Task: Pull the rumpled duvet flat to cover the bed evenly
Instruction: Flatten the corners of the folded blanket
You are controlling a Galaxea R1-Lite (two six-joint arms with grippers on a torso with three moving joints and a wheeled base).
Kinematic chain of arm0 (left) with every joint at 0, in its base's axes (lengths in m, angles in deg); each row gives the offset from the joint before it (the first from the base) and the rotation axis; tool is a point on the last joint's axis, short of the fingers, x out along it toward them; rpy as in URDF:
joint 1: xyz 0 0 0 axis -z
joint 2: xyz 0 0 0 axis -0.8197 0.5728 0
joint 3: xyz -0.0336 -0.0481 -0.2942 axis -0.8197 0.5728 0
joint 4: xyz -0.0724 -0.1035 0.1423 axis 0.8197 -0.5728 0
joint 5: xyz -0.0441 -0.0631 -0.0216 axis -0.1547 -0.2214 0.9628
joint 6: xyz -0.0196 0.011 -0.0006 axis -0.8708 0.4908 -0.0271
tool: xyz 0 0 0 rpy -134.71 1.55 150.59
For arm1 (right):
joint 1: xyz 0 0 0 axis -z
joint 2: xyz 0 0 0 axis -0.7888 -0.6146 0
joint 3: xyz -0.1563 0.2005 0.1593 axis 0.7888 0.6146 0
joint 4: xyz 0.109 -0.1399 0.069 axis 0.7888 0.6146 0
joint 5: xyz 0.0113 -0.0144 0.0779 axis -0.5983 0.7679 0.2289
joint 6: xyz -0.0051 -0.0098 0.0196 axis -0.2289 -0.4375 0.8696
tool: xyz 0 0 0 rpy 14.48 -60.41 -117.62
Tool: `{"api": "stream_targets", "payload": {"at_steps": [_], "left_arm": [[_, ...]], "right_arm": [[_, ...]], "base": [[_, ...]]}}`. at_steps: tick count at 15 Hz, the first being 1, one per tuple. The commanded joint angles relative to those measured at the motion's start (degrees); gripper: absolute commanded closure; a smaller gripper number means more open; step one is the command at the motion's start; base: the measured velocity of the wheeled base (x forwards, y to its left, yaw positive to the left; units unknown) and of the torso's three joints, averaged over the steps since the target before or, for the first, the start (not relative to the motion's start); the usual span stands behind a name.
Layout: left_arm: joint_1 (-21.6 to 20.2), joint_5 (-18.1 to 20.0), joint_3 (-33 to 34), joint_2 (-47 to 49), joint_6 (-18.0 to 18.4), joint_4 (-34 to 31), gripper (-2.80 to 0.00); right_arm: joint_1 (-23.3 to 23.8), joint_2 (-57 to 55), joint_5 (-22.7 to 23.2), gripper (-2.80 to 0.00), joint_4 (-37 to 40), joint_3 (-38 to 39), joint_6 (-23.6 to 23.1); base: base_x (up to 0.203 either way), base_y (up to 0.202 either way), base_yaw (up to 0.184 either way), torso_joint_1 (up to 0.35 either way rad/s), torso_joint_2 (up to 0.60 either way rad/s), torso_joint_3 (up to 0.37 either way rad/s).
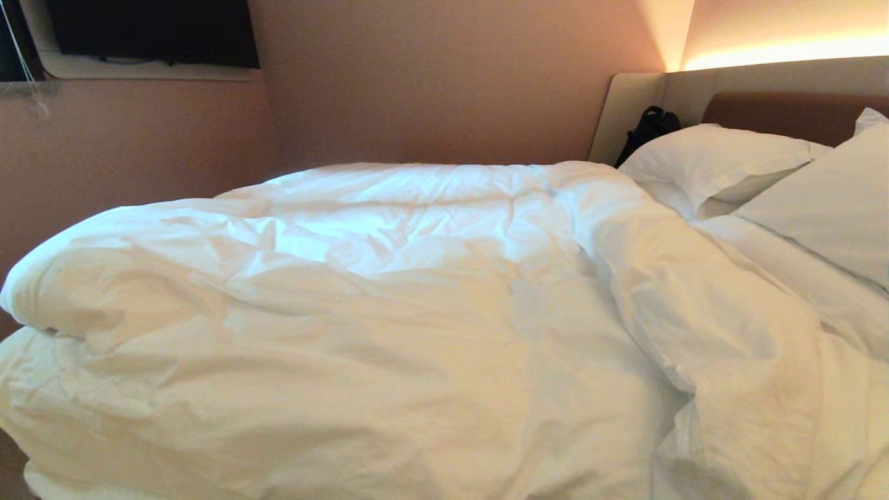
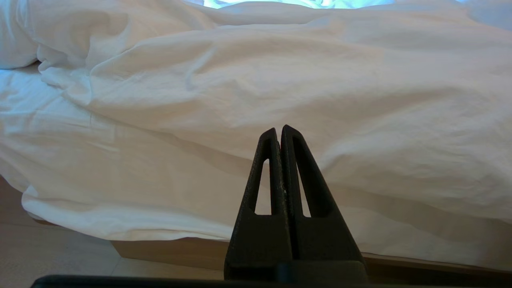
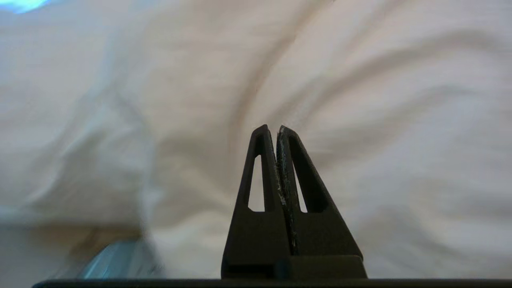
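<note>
Neither claw shows from the head — only the wrist views reveal the left claw (image 2: pixel 280 130) and right claw (image 3: pixel 273 129) clenched, empty, facing the rumpled duvet (image 1: pixel 361 312) ahead.

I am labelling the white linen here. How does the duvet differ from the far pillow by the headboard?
The duvet is far larger and spreads over most of the bed; the far pillow is a small rectangle. The duvet lies rumpled, with one thick fold; the pillow looks smoother and leans at the headboard. Both are plain white.

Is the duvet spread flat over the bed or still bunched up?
Bunched. The duvet lies in creased, puffy folds, its top edge short of the pillows, leaving sheet uncovered on the bed.
</note>
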Motion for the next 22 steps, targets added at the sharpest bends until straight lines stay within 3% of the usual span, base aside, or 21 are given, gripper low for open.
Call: {"api": "stream_targets", "payload": {"at_steps": [1, 4, 12, 15, 18, 22], "left_arm": [[0.00, 0.00, 0.00, 0.00, 0.00, 0.00, 0.00], [0.00, 0.00, 0.00, 0.00, 0.00, 0.00, 0.00], [0.00, 0.00, 0.00, 0.00, 0.00, 0.00, 0.00], [0.00, 0.00, 0.00, 0.00, 0.00, 0.00, 0.00], [0.00, 0.00, 0.00, 0.00, 0.00, 0.00, 0.00], [0.00, 0.00, 0.00, 0.00, 0.00, 0.00, 0.00]], "right_arm": [[2.47, -2.62, -8.97, 0.00, 0.12, -0.58, 0.08], [10.32, -5.27, -10.40, 0.00, -0.01, -0.47, 0.10], [9.38, 8.88, -4.88, 0.00, -2.56, 2.95, -4.01], [8.98, 16.69, 1.15, 0.00, -4.52, 6.16, -12.51], [8.93, 16.79, 4.77, 0.00, -11.47, 9.69, -15.59], [8.93, 16.79, 7.75, 0.00, -13.39, 12.82, -17.90]], "base": [[0.000, 0.000, 0.000, 0.000, 0.00, 0.000], [0.000, 0.000, 0.000, 0.000, 0.00, 0.000], [0.000, 0.000, 0.000, 0.000, 0.00, 0.000], [0.000, 0.000, 0.000, 0.000, 0.00, 0.000], [0.000, 0.000, 0.000, 0.000, 0.00, 0.000], [0.000, 0.000, 0.000, 0.000, 0.00, 0.000]]}}
